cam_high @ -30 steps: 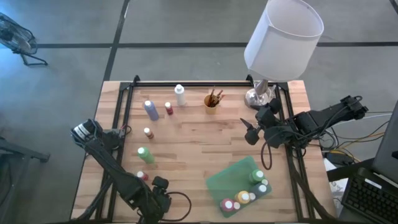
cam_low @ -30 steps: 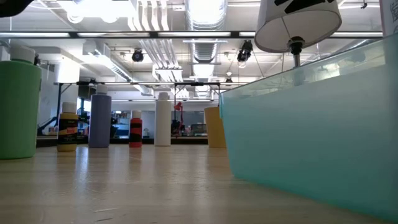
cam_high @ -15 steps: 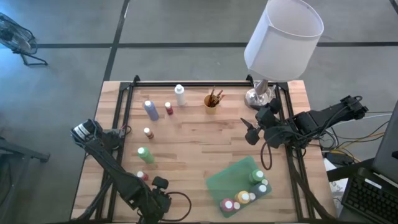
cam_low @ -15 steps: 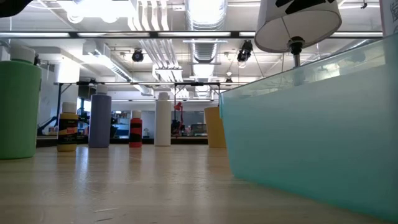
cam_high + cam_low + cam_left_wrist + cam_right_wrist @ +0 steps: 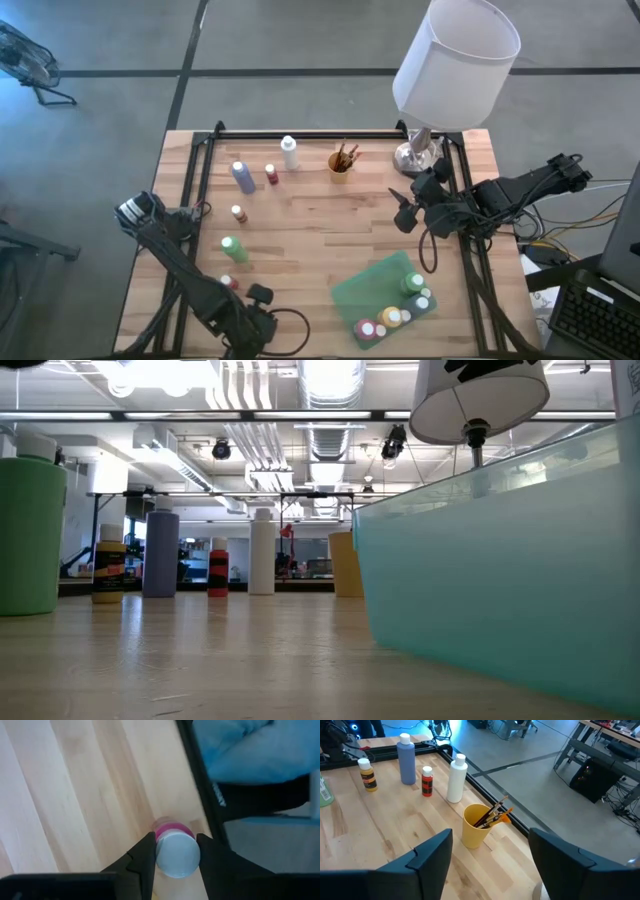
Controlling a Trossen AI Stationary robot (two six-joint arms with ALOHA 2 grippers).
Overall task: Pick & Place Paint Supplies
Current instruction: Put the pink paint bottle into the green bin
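Left wrist view shows left claw (image 5: 176,857) clamped around small white-capped pink paint bottle (image 5: 175,851) at the wooden desk (image 5: 75,810) edge; lift straight, squeezing evenly. Right claw (image 5: 490,855) stands apart.

The high camera hangs over the pale wooden slat table (image 5: 320,235), looking straight down, taking in both arms. The low one sits at tabletop level, close against the translucent green bin (image 5: 500,560), facing across the boards into the room. The left wrist camera stares down, close over a pink white-capped bottle (image 5: 175,851). The right wrist camera looks slantwise across the table; its yellow cup of brushes (image 5: 476,826) also appears from overhead and low.
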